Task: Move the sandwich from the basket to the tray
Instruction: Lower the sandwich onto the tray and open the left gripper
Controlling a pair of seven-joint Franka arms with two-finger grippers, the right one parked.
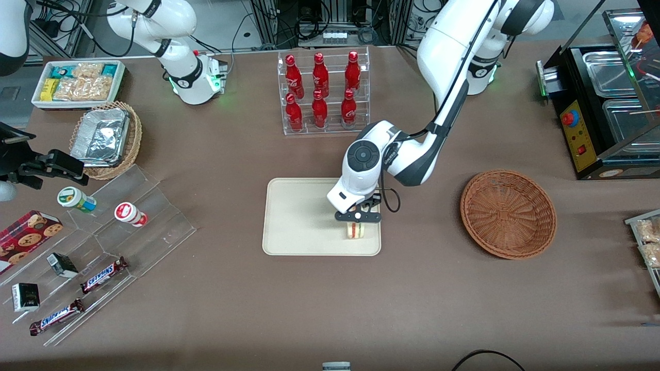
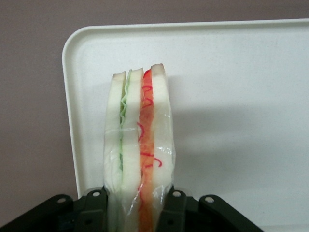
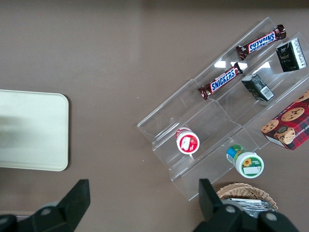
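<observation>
My left gripper [image 1: 358, 217] is over the cream tray [image 1: 299, 216], near the corner closest to the front camera on the working arm's side. It is shut on the sandwich [image 1: 355, 230], a plastic-wrapped wedge of white bread with green and red-orange layers. In the left wrist view the sandwich [image 2: 140, 145] stands on edge between the black fingers [image 2: 176, 208] of the gripper [image 2: 137, 212], with the tray [image 2: 241, 96] under it. I cannot tell whether the sandwich touches the tray. The reddish-brown wicker basket [image 1: 508, 214] lies empty toward the working arm's end.
A clear rack of red bottles [image 1: 322, 93] stands farther from the front camera than the tray. Toward the parked arm's end are a clear stepped display with candy bars [image 1: 103, 273], a tan basket of foil containers [image 1: 105, 139] and a white snack bin [image 1: 80, 82]. A black appliance [image 1: 603, 108] sits at the working arm's end.
</observation>
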